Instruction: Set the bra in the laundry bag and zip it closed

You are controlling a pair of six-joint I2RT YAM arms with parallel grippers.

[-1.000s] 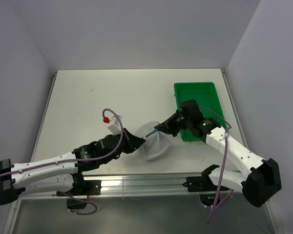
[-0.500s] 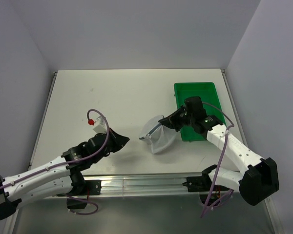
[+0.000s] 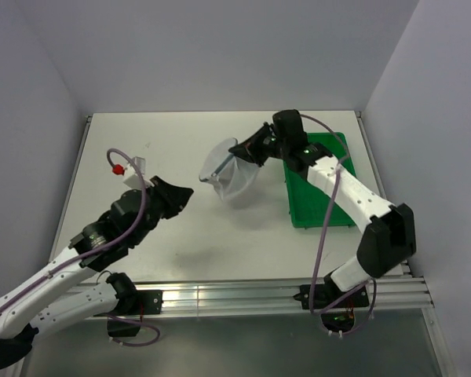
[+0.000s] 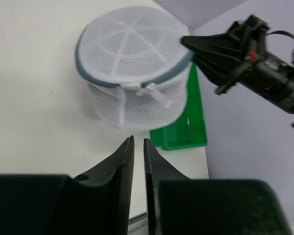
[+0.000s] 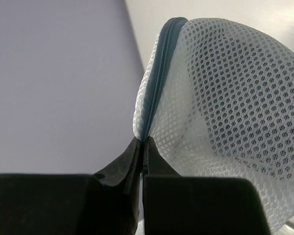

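The laundry bag (image 3: 232, 176), a white mesh pouch with a grey-blue zipper (image 5: 159, 73) round its rim, hangs in the air above the middle of the table. My right gripper (image 3: 248, 152) is shut on the bag's zipper edge, and the right wrist view shows the jaws (image 5: 143, 142) pinching it. In the left wrist view the bag (image 4: 132, 73) hangs ahead, with a white pull tab (image 4: 153, 94) on its zipper. My left gripper (image 3: 186, 192) is off to the bag's left, apart from it. A narrow gap shows between its fingers (image 4: 138, 143), with nothing in it. The bra is out of view.
A green plastic tray (image 3: 323, 206) stands on the table's right side, under the right forearm, and also shows behind the bag as the green tray (image 4: 188, 139) in the left wrist view. Grey walls close in the table on three sides.
The left gripper let go of the bag, drew back to the left and parted slightly. The right arm carried the bag up and toward the far side.
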